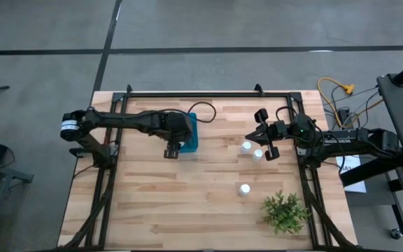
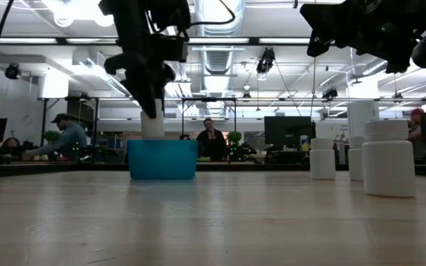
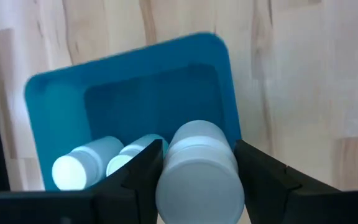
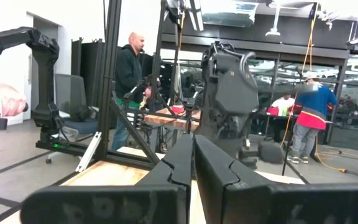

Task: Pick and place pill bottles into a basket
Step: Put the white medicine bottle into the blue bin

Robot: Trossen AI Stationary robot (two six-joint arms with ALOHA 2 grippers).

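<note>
The left end effector (image 1: 173,150) hangs over the blue basket (image 1: 192,133), which sits on the wooden counter (image 1: 187,203) toward its far left part. Its two dark fingers (image 3: 138,174) pinch a white pill bottle (image 3: 199,171) by the sides, cap end toward the wrist camera. In the low view that held bottle (image 2: 152,124) stands upright, its lower end at about the height of the basket rim (image 2: 162,142). Two more bottles already stand upright inside the basket, touching each other along one wall: one (image 3: 86,164) against the corner, the other (image 3: 137,152) just beside it and next to the held bottle.

Further right, three bottles stand upright on the bare wood. Two of them are near each other (image 1: 246,147) (image 1: 258,155), close to the right end effector; the third (image 1: 244,189) stands apart from that pair, nearer the front edge, not far from a small green plant (image 1: 285,212) at the counter's front right.

The right end effector (image 1: 264,134) is held up above the counter, just beyond the pair of bottles. Its fingers (image 4: 179,158) are pressed together with nothing between them, as the right wrist view shows. People stand and sit in the room behind the counter.
</note>
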